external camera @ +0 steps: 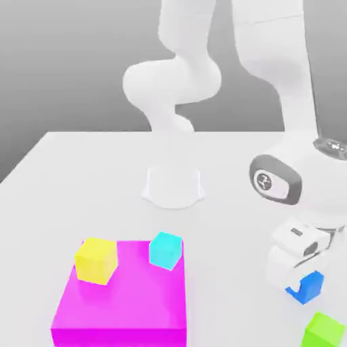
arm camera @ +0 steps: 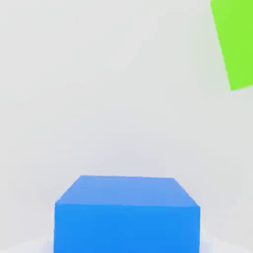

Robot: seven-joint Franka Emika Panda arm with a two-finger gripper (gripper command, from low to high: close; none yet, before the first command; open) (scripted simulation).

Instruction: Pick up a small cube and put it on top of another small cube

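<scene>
Blue cube is sitting clamped in the claw, to the exterior view's right of the magenta block bearing the cyan cube.

No word or number can be read. The only sign-like marks are on the robot arm. At 3 o'clock in the exterior view, a round, dark emblem with light strokes inside it stands on a pale oval panel, which is ringed by a dark grey band. Its strokes form no letter that I can make out. Between 2 and 3 o'clock, near the picture's edge, a second small mark, light with dark parts, stands on a dark grey patch of the same arm; it is too small to read.
</scene>
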